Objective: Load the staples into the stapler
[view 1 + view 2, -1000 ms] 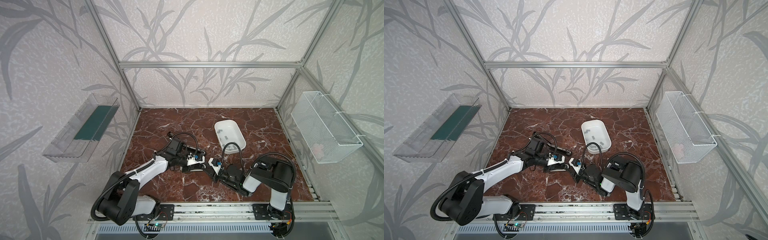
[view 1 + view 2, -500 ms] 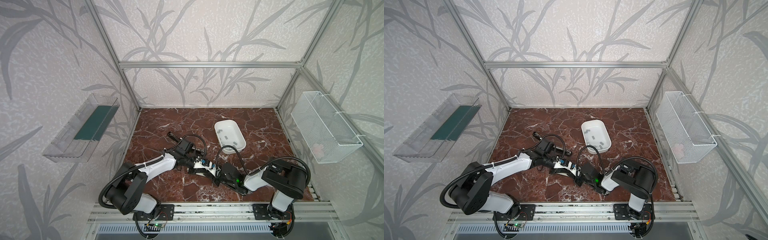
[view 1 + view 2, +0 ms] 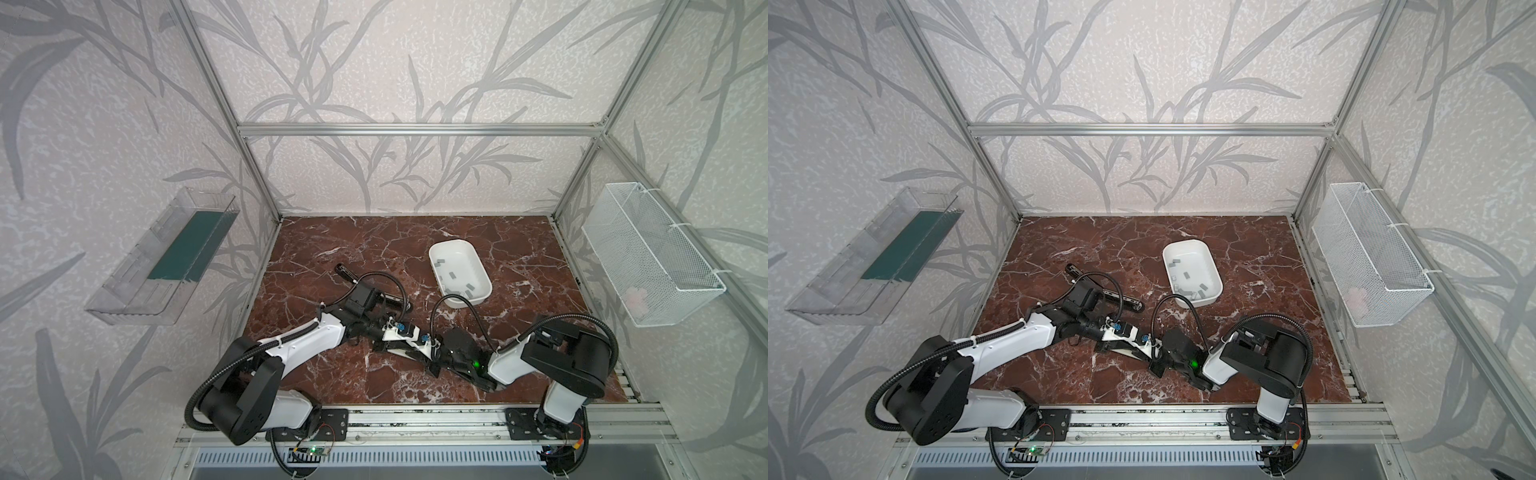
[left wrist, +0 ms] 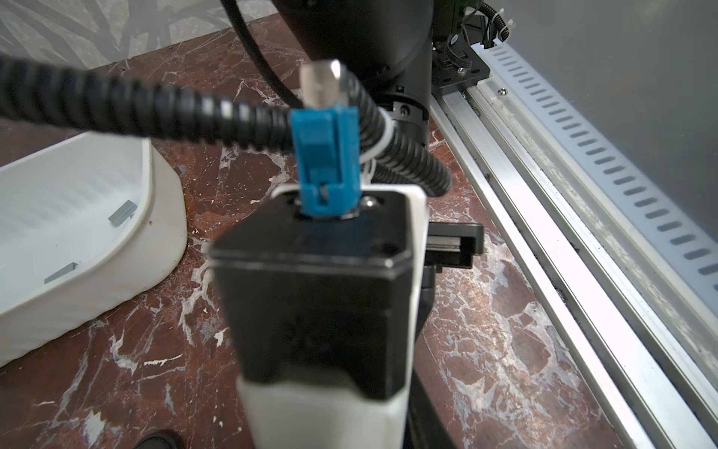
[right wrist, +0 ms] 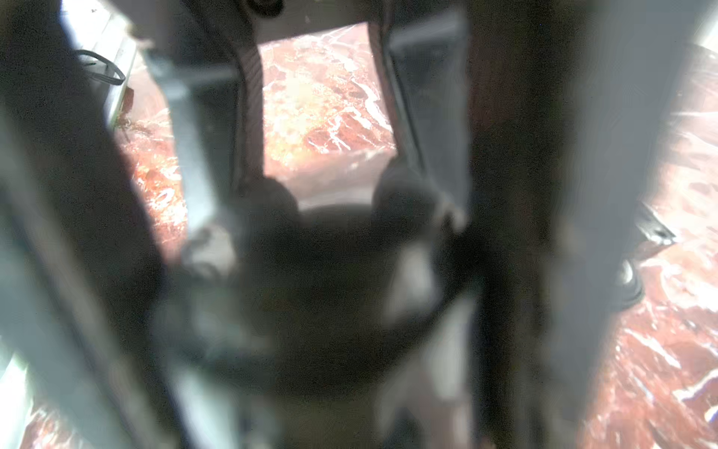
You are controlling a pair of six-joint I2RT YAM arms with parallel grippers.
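Here, both arms lie low over the table [image 3: 519, 249], and their claws meet near its front middle, tip beside tip. The left claw [image 3: 411, 334] is partly open, most likely stopped by something between its fingers. What that is cannot be told, since the left wrist view is filled by a black-and-white housing [image 4: 311, 303] and a ribbed cable [image 4: 155, 112].

The right claw [image 3: 401, 353] points back toward the left one. It is nearly shut, most likely on something that cannot be made out: the right wrist view is blurred, and both top views show it only from above. Such close, opposed placement suggests joint work on something small, one arm steadying while the other acts, but the thing itself is hidden.

The staples [image 3: 439, 262] lie as loose grey strips in a white tray [image 3: 484, 276], beyond the claws and apart from them. The tray's walls presumably keep the strips together and within the right arm's reach.

A long black bar, taken to be the stapler [image 3: 392, 300], lies flat on the table just behind the left arm's wrist and is partly covered by it. Lying flat would leave its channel open to approach from above. No strip is seen on it, so loading appears not yet done.
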